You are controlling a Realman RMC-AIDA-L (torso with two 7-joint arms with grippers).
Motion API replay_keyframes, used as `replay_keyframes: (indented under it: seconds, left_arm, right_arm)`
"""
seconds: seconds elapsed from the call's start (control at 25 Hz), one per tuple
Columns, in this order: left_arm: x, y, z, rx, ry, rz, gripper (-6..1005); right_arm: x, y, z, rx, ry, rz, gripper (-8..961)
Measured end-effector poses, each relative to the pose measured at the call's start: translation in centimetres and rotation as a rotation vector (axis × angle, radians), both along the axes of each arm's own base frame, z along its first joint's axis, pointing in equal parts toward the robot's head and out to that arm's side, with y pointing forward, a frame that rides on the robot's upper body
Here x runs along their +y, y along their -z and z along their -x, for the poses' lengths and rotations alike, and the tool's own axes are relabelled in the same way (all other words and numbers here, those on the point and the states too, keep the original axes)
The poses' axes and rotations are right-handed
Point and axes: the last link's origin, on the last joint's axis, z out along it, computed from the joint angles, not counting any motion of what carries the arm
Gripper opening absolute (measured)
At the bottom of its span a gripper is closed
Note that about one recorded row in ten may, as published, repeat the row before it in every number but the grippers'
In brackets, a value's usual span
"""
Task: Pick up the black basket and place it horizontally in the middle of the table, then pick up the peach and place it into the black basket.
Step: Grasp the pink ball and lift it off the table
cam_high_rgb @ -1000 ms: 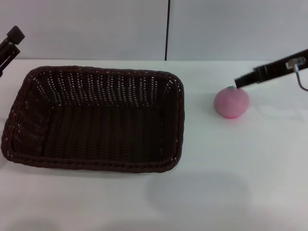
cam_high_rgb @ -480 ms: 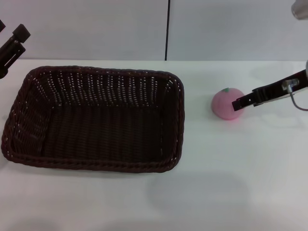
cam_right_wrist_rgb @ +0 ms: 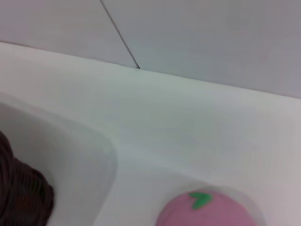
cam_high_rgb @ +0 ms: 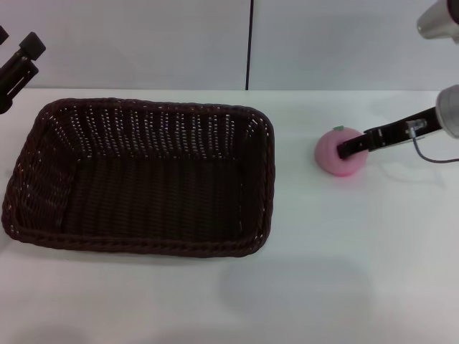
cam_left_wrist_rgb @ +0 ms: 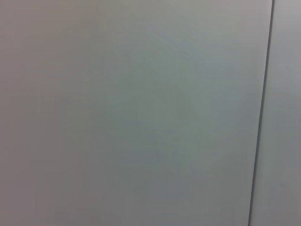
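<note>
The black basket (cam_high_rgb: 143,175) lies flat on the white table (cam_high_rgb: 323,272), long side across, left of centre; one of its corners (cam_right_wrist_rgb: 23,197) shows in the right wrist view. The pink peach (cam_high_rgb: 334,156) with its green leaf mark sits on the table to the basket's right, also seen as the peach (cam_right_wrist_rgb: 207,212) in the right wrist view. My right gripper (cam_high_rgb: 346,148) reaches in from the right, low and against the peach's near side. My left gripper (cam_high_rgb: 16,44) hangs open above the table's far left corner, clear of the basket.
A grey wall with a dark vertical seam (cam_high_rgb: 250,43) rises behind the table. The left wrist view shows only that wall (cam_left_wrist_rgb: 141,113). Bare tabletop lies in front of the basket and around the peach.
My right gripper came down from above the peach to low against its near side. The peach shifted slightly left. The left gripper barely moved.
</note>
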Motion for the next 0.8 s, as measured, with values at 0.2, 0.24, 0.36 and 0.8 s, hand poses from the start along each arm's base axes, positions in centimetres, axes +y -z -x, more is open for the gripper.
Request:
replay_keyframes:
  seconds: [0.2, 0.24, 0.36, 0.8]
  left_arm:
    - [0.1, 0.0, 0.0, 0.002, -0.001, 0.000, 687]
    - [0.1, 0.0, 0.0, 0.002, -0.001, 0.000, 687]
    - [0.1, 0.0, 0.1, 0.002, -0.004, -0.001, 687]
    - [0.0, -0.1, 0.2, 0.002, -0.006, -0.004, 687]
  right_arm:
    - [0.1, 0.6, 0.1, -0.005, -0.018, 0.013, 544]
    - [0.1, 0.7, 0.2, -0.005, -0.024, 0.018, 534]
    - [0.1, 0.9, 0.5, 0.013, -0.026, 0.025, 505]
    - [0.1, 0.1, 1.3, 0.028, -0.052, 0.016, 310]
